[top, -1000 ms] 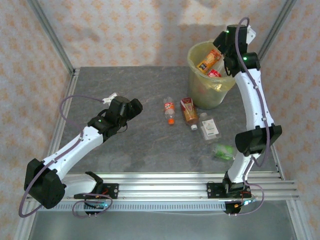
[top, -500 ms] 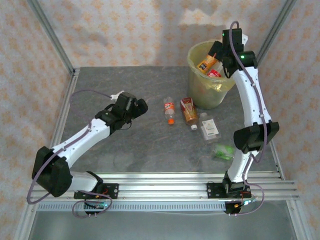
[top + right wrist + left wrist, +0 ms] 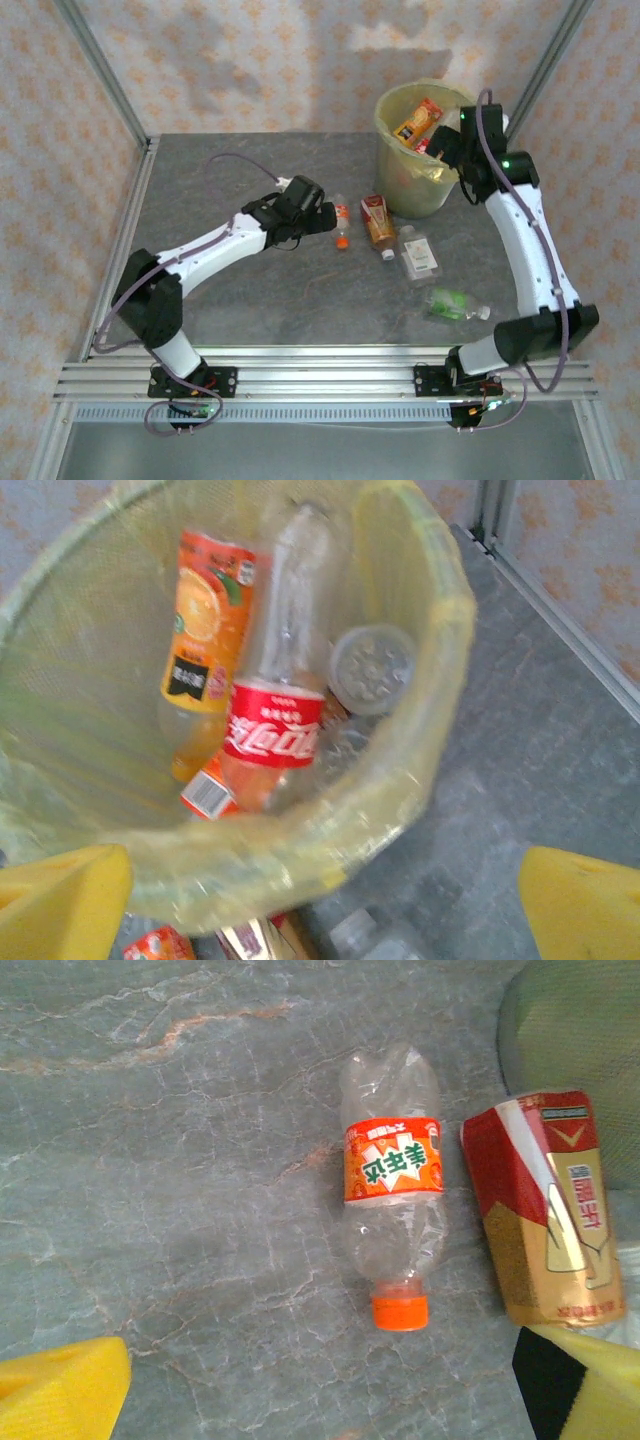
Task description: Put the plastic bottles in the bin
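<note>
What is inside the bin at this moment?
In the bin lie an orange-labelled bottle, a clear red-labelled bottle and the ribbed base of another clear bottle. They cover the bin's bottom, so anything beneath them is hidden.

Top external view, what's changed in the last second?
The left gripper swept right across the table to the orange-labelled bottle, jaws open. The right gripper drew back from over the bin toward its near-right rim, jaws open. No visible grasp or release. The other bottles on the table and in the bin stayed put.
</note>
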Action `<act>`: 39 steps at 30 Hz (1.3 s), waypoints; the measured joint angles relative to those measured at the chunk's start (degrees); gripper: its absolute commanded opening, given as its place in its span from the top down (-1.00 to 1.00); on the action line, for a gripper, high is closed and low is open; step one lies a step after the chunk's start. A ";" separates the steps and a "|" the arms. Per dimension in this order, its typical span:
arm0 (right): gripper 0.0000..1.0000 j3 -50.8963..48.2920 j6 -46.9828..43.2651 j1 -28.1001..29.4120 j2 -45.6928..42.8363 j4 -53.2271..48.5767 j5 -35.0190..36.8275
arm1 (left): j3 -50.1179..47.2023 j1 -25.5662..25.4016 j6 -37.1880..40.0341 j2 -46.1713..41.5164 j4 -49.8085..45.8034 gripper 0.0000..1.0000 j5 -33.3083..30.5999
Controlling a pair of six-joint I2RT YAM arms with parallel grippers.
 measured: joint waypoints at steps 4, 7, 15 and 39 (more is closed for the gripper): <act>-0.98 -7.58 0.92 0.00 -6.32 1.40 0.50 | 3.96 -0.11 1.16 4.57 -1.38 -1.00 0.00; -0.98 -11.85 1.66 0.00 -9.90 2.23 0.92 | 6.58 -0.11 1.60 6.99 -2.45 -1.00 -0.09; -0.98 -21.11 4.04 0.00 -17.07 3.21 1.36 | 12.52 -0.70 3.08 12.11 -5.79 -1.00 -1.44; -0.98 -32.11 6.93 0.00 -24.15 4.15 0.17 | 27.23 -2.34 5.90 29.94 -9.62 -1.00 -1.49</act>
